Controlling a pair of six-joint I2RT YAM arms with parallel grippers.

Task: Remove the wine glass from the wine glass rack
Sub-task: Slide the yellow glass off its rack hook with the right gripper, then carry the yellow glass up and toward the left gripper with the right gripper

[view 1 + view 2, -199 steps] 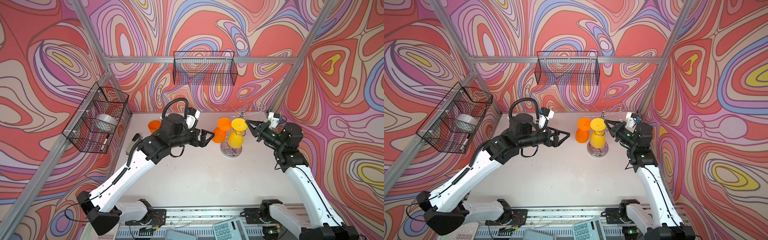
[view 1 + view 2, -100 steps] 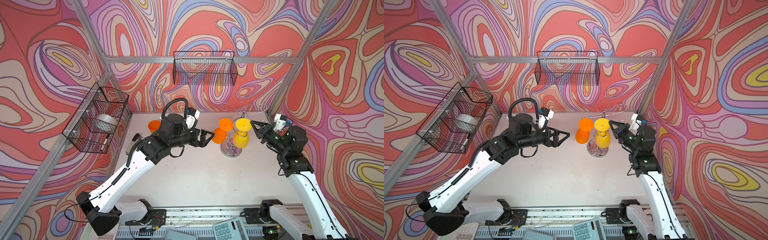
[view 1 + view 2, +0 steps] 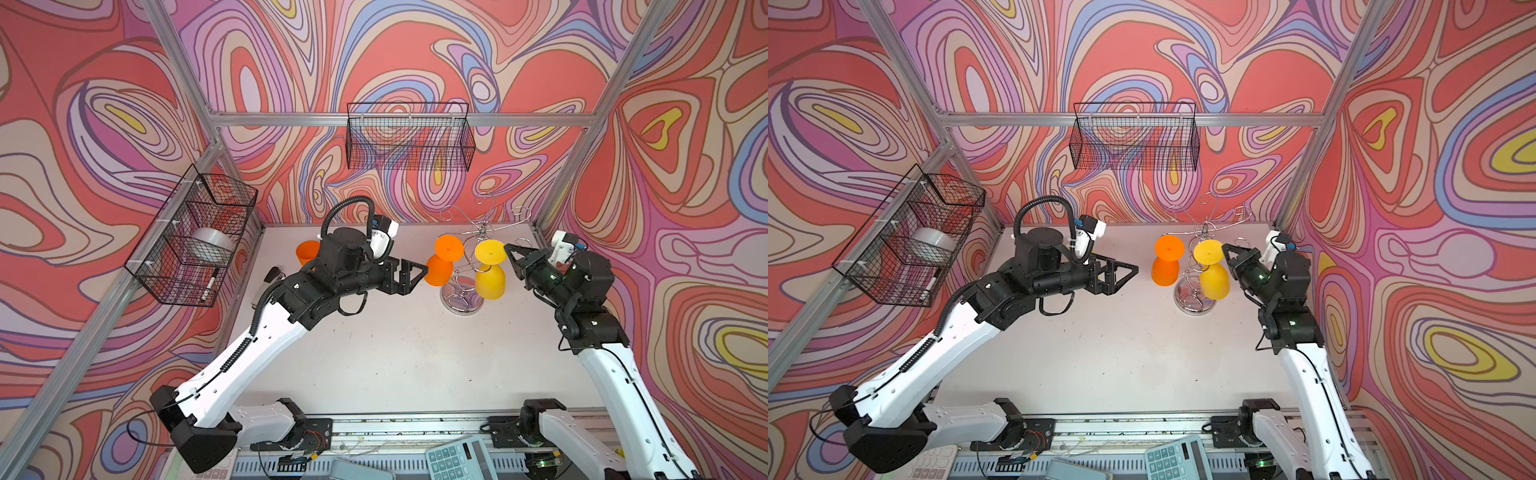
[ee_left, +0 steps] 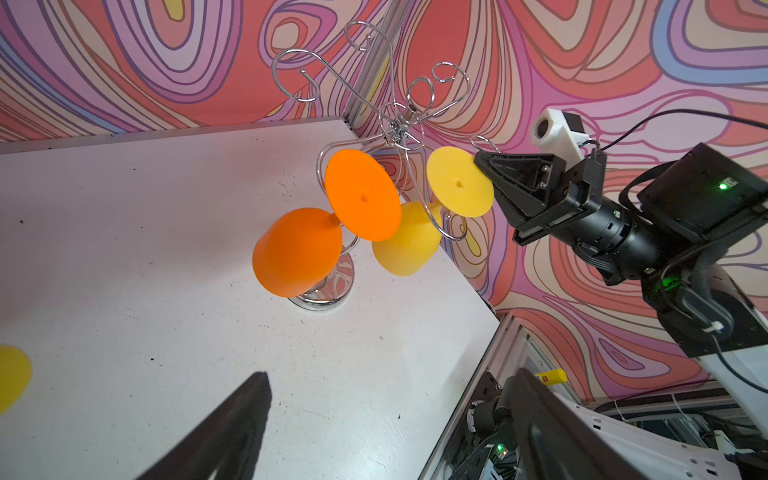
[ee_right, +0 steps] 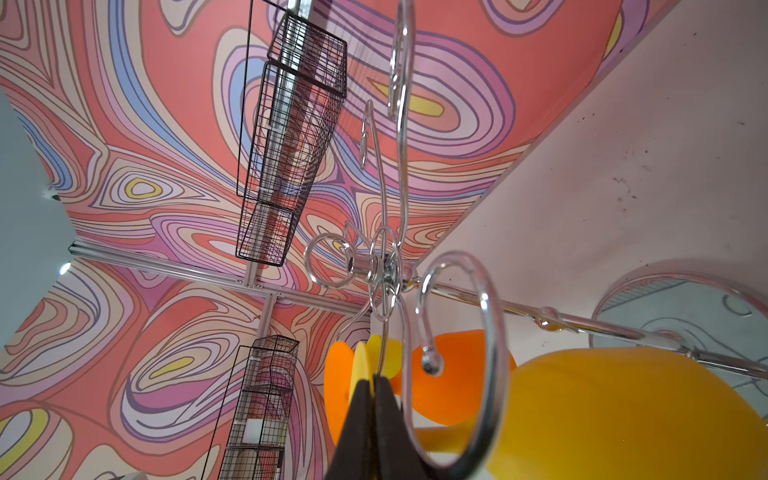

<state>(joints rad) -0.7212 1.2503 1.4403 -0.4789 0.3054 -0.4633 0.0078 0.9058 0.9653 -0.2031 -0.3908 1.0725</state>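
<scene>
Standing just beyond the right gripper (image 3: 507, 249), the rack (image 3: 452, 306) carries two upturned glasses. That gripper pinches the yellow glass (image 3: 491, 283) by its foot rim, stem inside a hook curl. The left gripper (image 3: 419, 274), wide open and empty, faces the orange glass (image 3: 439, 271).

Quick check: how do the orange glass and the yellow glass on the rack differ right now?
Colour: the orange glass is orange, the yellow glass yellow. Grip: the right gripper is shut on the yellow glass's foot rim; nothing touches the orange glass, which the open left gripper only points at. Side: in both top views the orange glass hangs left of the rack stem, the yellow glass right. Both hang upside down, foot up.
</scene>
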